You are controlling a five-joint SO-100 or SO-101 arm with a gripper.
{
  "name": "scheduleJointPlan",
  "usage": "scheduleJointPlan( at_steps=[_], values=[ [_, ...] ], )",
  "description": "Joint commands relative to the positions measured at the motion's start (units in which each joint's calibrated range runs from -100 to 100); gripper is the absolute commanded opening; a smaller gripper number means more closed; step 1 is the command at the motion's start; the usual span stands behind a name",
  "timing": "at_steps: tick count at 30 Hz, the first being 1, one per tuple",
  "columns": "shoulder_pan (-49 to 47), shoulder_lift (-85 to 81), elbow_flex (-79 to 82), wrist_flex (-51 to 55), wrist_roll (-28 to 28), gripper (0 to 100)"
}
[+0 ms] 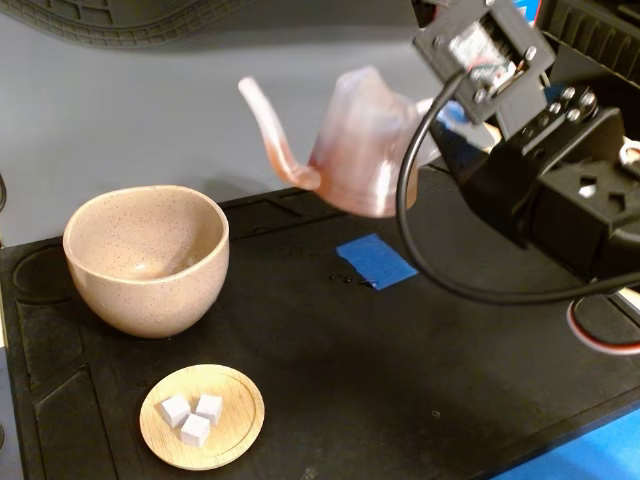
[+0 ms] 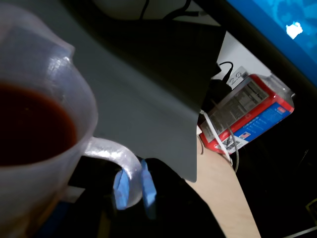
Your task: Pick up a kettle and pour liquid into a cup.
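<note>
A black mat [image 1: 300, 340] covers most of the table in the fixed view, with shallow moulded recesses along its left side. Above its right half hangs the black arm [image 1: 560, 190], a thick black cable [image 1: 420, 240] looping down from its wrist.

The cup [image 1: 147, 258] stands upright on the left of the mat, its inside looking empty. The kettle [image 1: 362, 145] is held in the air, clear of the mat, up and to the right of the cup and well apart from it. It sits slightly tilted, its long spout [image 1: 272, 135] pointing left toward the cup side, the tip not yet over the rim. In the wrist view the kettle's open top shows the reddish-brown liquid [image 2: 32, 124] inside.

The gripper [image 2: 132, 187] is closed on the kettle's loop handle [image 2: 111, 153]: the wrist view shows blue-padded fingers [image 2: 147, 191] pinching the handle's lower end.

Near the front of the mat lies a small round wooden dish [image 1: 240, 425] holding three white cubes [image 1: 193, 415]. A patch of blue tape [image 1: 376, 260] is stuck on the mat below the kettle.
</note>
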Motion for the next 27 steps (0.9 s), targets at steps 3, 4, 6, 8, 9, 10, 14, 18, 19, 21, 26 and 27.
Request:
scheduleJointPlan(
  at_steps=[3, 4, 6, 8, 9, 10, 14, 18, 19, 21, 26, 27],
  values=[
    [-0.15, -5.8, -4.08, 3.16, 0.28, 1],
    [-0.15, -6.39, -6.26, 8.35, 1.96, 1],
    [-1.44, -5.71, -10.25, 11.29, 2.32, 1],
    [-0.98, -5.71, -9.98, 11.29, 3.43, 1],
    [-1.21, -5.71, -9.98, 11.37, 3.43, 1],
    [-1.29, -5.71, -9.98, 11.37, 3.43, 1],
    [-1.44, -5.63, -10.35, 11.37, 5.11, 1],
    [-3.42, -3.15, -11.98, 11.37, 7.1, 1],
    [-4.33, -1.7, -13.79, 11.37, 7.15, 1],
    [-4.63, 0.26, -16.06, 11.37, 9.04, 1],
    [-5.09, 0.43, -18.51, 11.37, 18.17, 1],
    [-5.62, 0.69, -20.06, 11.37, 18.59, 1]
  ],
)
